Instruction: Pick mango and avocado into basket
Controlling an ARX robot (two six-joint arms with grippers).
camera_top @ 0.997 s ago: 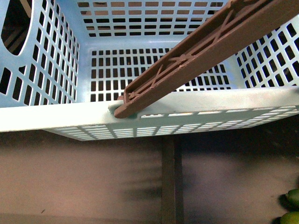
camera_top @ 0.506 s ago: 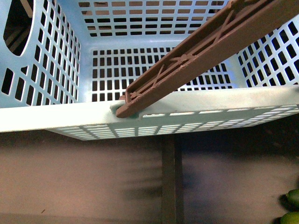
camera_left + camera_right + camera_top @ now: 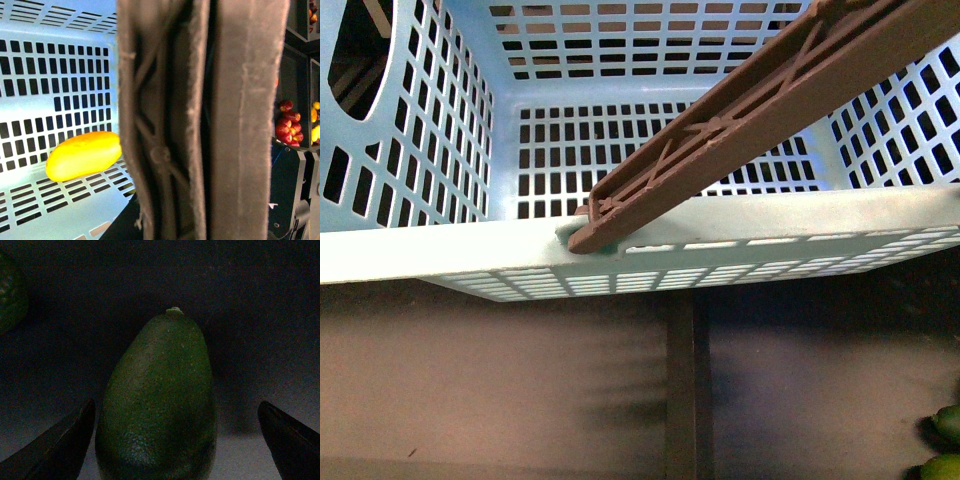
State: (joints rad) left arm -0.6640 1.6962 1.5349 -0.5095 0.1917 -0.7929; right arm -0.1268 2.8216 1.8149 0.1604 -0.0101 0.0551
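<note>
R gripper (image 3: 175, 403) spread wide, gripping nothing; avocado (image 3: 159, 405) btwn fingers, close to one, clear of other. Front view: basket (image 3: 440, 250) at 12 o'clock, unchanged vs 1 s prior. L gripper partly seen.

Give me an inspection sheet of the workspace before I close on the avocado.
Surface: dark surface, dimly lit; the avocado rests on it.
Job's things: mango lies on the floor of the basket; avocado not yet in the basket.
Clutter: brown handle crosses the basket's opening; green fruits at the front view's lower right corner.
Grippers: right gripper open, a finger on either side of the avocado, both apart from it; left gripper partly in view.
Cables: nothing seen.
Surroundings: red fruits in dark shelf compartments.
</note>
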